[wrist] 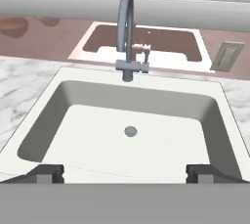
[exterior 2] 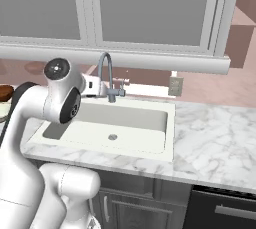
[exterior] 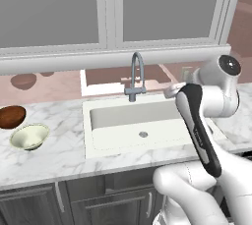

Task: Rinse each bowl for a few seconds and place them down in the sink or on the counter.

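- Counter (exterior: 54,157): white marble, seen on both sides of the sink; the left base view takes in the stretch left of the basin, the right base view the wide stretch to its right.
- Sink (exterior: 93,121): one white basin set in the counter, one round drain (wrist: 130,131) in its floor; seen from above and head-on in the hand view.
- Arm: in the left base view its white forearm with a black panel is laid across the sink's right rim; in the right base view the left rim is covered by it.
- Faucet (exterior: 136,74): one grey gooseneck at the back rim, upright.
- Bowls: two counted, on the counter well left of the sink. Brown bowl (exterior: 12,116) behind, cream bowl (exterior: 30,136) in front, just beside each other. Only slivers are seen at the right base view's left edge.
- Outlet (exterior 2: 174,86): one, on the wall right of the faucet.
- Gripper (wrist: 125,171): fingers (wrist: 49,172) spread wide above the sink's near rim, nothing between them.
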Tool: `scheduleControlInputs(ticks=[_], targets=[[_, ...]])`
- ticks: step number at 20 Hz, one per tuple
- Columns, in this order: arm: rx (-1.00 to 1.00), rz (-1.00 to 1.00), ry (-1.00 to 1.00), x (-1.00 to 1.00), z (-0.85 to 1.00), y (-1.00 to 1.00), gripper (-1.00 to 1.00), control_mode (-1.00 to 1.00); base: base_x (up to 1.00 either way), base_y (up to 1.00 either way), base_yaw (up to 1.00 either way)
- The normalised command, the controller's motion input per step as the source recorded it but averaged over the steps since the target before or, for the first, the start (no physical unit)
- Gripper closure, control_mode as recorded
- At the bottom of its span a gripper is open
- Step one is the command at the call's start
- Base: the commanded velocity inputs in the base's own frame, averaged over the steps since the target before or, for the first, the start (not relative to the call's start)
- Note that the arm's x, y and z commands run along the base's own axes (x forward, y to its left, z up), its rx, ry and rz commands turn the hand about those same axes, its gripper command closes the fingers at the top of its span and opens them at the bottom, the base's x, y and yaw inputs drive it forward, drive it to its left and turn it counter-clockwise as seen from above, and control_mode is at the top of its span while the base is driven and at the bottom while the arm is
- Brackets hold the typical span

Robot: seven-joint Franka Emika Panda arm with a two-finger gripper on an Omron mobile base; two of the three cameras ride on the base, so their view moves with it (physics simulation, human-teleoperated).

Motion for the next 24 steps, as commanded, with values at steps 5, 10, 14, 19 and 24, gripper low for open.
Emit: scheduleControlInputs(ticks=[5, 10, 14, 19, 24], targets=[[0.0, 0.1, -0.1, 0.09, -0.09, -0.15, -1.0, -1.0, 0.0, 0.0, 0.0], [0.0, 0.1, -0.11, 0.07, -0.04, -0.17, -1.0, -1.0, 0.0, 0.0, 0.0], [0.0, 0.09, -0.11, 0.12, -0.04, -0.14, -1.0, -1.0, 0.0, 0.0, 0.0], [0.0, 0.1, -0.09, 0.14, -0.05, -0.1, -1.0, -1.0, 0.0, 0.0, 0.0], [0.0, 0.09, -0.08, 0.2, -0.07, -0.08, -1.0, -1.0, 0.0, 0.0, 0.0]])
